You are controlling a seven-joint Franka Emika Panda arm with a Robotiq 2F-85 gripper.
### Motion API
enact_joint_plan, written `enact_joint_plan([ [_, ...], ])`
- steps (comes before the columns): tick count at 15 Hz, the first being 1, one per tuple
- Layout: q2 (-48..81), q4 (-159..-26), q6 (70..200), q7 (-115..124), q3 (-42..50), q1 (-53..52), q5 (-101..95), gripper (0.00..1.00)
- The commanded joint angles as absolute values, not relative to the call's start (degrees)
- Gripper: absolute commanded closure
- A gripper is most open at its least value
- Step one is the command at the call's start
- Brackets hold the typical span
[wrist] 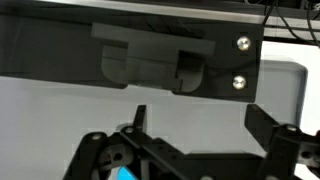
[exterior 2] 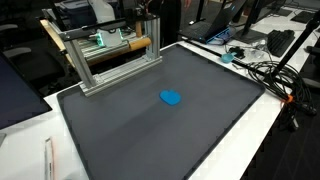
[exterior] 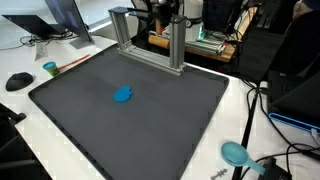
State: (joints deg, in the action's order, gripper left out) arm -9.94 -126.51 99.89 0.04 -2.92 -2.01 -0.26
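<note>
Blue lump (exterior: 123,95) lies central on grey mat (exterior: 70,115), edges far; end effector (wrist: 195,115) apart.

In an exterior view, a toy (exterior: 123,95) lay on the mat (exterior: 150,135), near its middle, a bit toward 11 o'clock. A frame (exterior: 177,45) stood at the mat's far edge, at 12 o'clock. A cup (exterior: 49,69) and a mouse (exterior: 18,81) sat off the mat at 10 o'clock, and a scoop (exterior: 235,152) at 4 o'clock.

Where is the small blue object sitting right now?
In both exterior views the blue object lies alone near the middle of the dark mat, out in front of the metal frame that stands at the mat's far edge.
</note>
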Motion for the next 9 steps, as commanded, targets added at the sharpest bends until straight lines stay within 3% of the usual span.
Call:
enact_joint_plan([
  [1, -9.04, -125.51, 94.57, 0.16, -2.09, -1.67, 0.27, 0.00],
  [7, -8.73, -125.09, 90.35, -0.39, -1.26, -1.57, 1.42, 0.00],
  [9, -10.13, -126.04, 96.01, 1.79, -0.93, -1.27, 3.04, 0.00],
])
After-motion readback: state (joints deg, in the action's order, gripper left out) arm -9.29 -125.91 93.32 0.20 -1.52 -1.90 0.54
